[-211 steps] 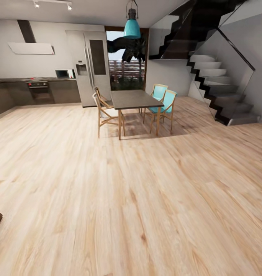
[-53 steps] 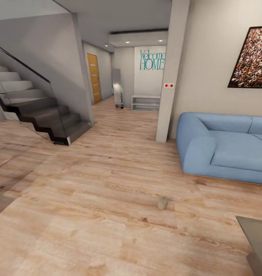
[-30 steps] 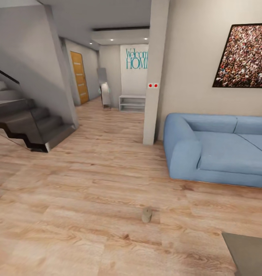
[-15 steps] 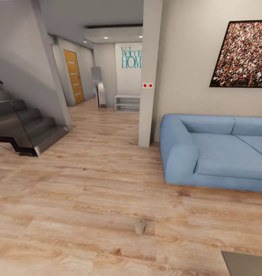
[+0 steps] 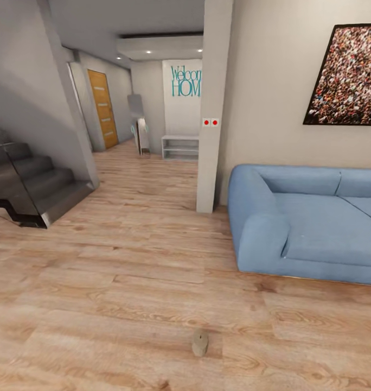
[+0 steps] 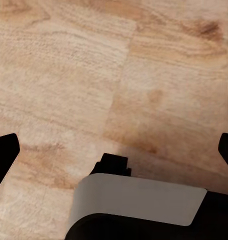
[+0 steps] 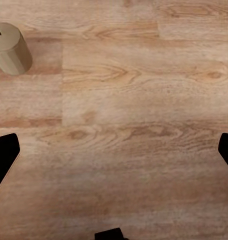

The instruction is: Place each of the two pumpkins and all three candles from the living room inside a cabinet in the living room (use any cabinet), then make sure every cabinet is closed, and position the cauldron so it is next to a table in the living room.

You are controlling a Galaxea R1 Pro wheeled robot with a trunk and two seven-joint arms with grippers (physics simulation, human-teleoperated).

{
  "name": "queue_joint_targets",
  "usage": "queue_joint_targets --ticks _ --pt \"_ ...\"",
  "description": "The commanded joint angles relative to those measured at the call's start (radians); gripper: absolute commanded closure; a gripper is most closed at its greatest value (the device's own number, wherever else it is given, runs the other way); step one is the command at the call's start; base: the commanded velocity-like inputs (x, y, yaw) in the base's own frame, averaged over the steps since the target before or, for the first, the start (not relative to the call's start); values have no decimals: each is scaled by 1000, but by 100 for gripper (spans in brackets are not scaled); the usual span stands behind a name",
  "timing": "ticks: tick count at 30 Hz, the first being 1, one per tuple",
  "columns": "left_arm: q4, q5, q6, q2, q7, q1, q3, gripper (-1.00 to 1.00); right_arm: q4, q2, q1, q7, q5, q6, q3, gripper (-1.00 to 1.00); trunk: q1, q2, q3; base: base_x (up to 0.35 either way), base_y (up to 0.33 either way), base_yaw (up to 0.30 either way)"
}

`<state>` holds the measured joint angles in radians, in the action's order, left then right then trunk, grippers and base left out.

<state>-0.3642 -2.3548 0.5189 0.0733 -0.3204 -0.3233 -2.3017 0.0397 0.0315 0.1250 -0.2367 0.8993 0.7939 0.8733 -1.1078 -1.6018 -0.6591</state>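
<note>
Head view: one candle point(image 5: 200, 342) stands upright on the wood plank floor point(image 5: 126, 282), low in the frame and alone, well apart from the blue sofa point(image 5: 310, 222) that sits against the wall at right. A framed speckled picture point(image 5: 348, 76) hangs above the sofa. A grey pillar point(image 5: 211, 108) with two red dots stands just beside the sofa's near arm; past it a hallway runs back to an orange door point(image 5: 103, 108), a low white shelf point(image 5: 180, 146) and teal wall lettering point(image 5: 186, 81). Dark stairs point(image 5: 28, 184) sit at left. Right wrist view: the same beige candle point(image 7: 11, 48) shows with its dark wick on top, resting on the floor, clear of the right gripper point(image 7: 114, 150), whose dark fingertips point(image 7: 4, 155) sit at opposite edges of the frame, spread wide with nothing between them. Left wrist view: the left gripper point(image 6: 114, 150) is likewise spread wide, fingertips point(image 6: 4, 152) at the frame edges, over bare floor.
</note>
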Motion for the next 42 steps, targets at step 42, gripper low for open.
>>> queue_joint_targets --ticks 42 --pt "64 -1 10 1 -7 -2 4 -100 17 -1 5 -13 2 -4 5 -100 -1 0 -1 299 121 0"
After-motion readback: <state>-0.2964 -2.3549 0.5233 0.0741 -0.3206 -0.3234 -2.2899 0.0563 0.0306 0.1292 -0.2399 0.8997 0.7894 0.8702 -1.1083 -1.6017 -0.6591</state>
